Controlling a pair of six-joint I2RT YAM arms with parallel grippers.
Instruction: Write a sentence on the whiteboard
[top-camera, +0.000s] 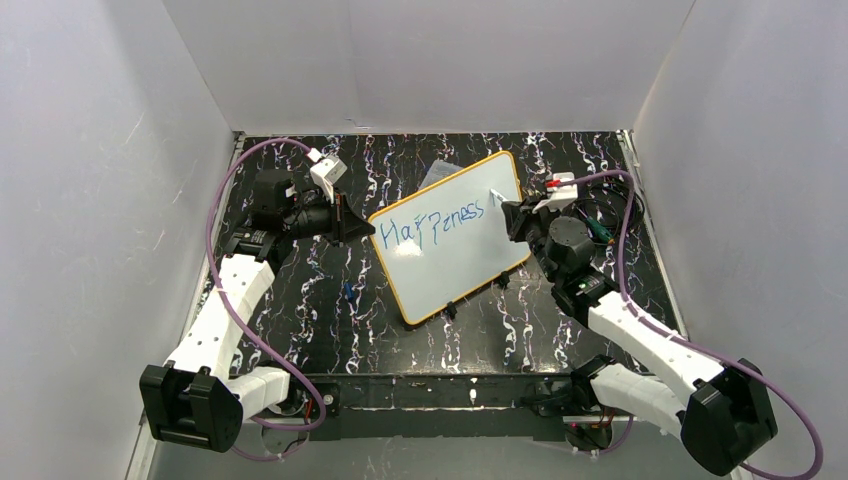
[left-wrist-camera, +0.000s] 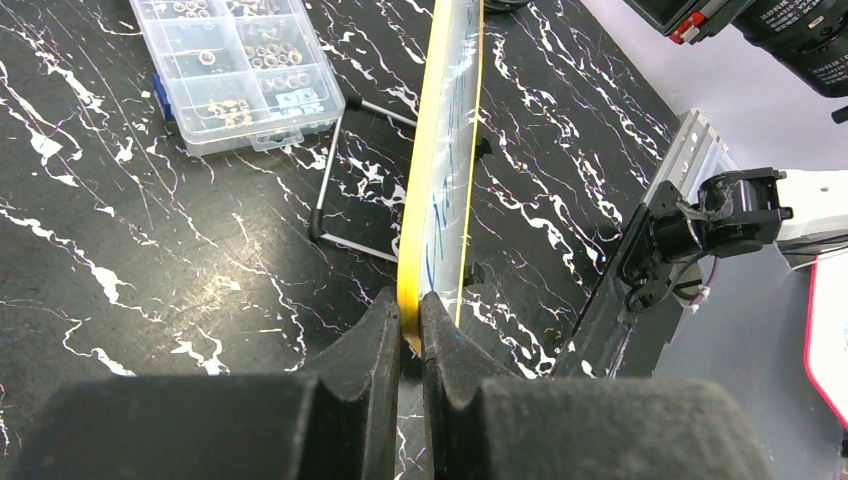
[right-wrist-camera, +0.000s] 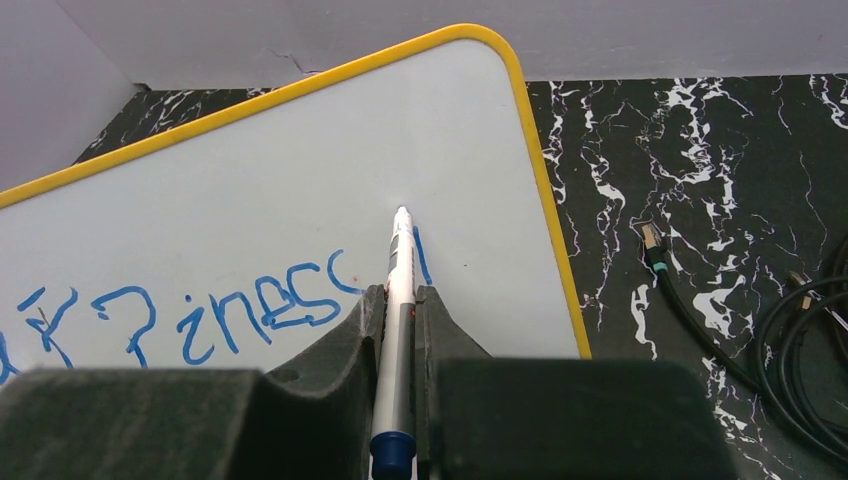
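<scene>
The whiteboard (top-camera: 455, 265) stood near the middle of the table (top-camera: 340, 310). It was propped at a slant on a wire stand (left-wrist-camera: 335, 205) and turned at an angle to the table's edges, so that its writing rose toward the far right.

The left pincer (left-wrist-camera: 410, 322) was closed tight on the yellow frame at the whiteboard's left edge, with one finger on the written face and the other on the back. The right pincer (right-wrist-camera: 399, 300) was at the whiteboard's right side, clamped on a white marker (right-wrist-camera: 402, 250) with a blue rear end. The marker lay between the fingers and pointed away from the wrist, its tip touching the white face just right of the last letter.

The sentence (top-camera: 435, 228) ran in thin blue strokes across the upper part of the whiteboard. It read "Happiness", with one short upright stroke after it, beside the marker's tip.

On the whiteboard's back side, a clear box (left-wrist-camera: 235, 70) of small metal parts lay flat on the table near the stand's foot. To the right of the whiteboard, cables (right-wrist-camera: 790, 320) lay on the table, apart from the frame.
</scene>
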